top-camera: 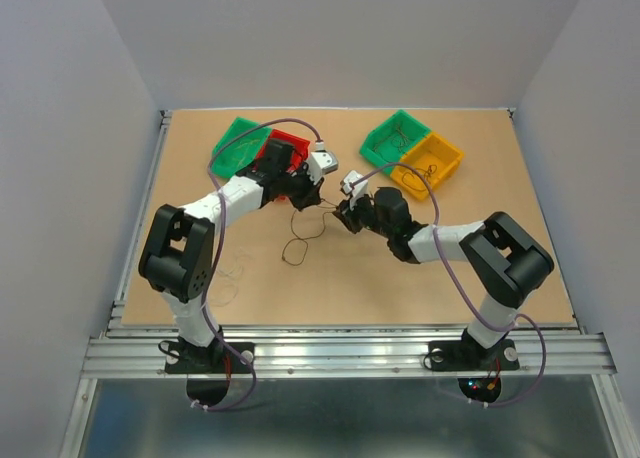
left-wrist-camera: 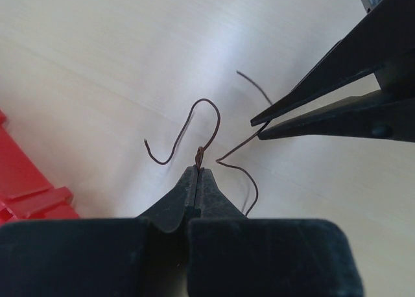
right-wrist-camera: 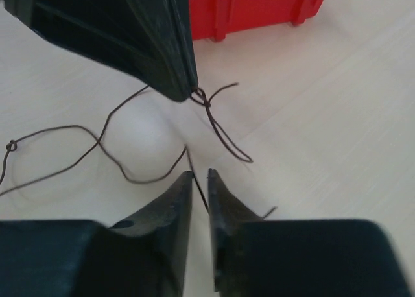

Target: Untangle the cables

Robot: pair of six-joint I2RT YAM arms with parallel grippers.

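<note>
Closest to my left wrist camera, the left tool (left-wrist-camera: 198, 172) is pressed together, pinching the cables (left-wrist-camera: 206, 122) at a small knot of brown wire, with loose ends curling away over the pale surface (left-wrist-camera: 130, 50). Facing it tip to tip, the right tool (right-wrist-camera: 200, 175) has its jaws nearly together with a slim gap, and 1 strand runs into that gap; I cannot tell whether it is actually gripped. From above, more wire trails into a loop lying nearer the arm bases. Both tools meet just in front of the red bin (top-camera: 285, 146), with the left green bin (top-camera: 232, 143) beside it and the right green bin (top-camera: 395, 136) and yellow bin (top-camera: 432, 166) well apart to the right
</note>
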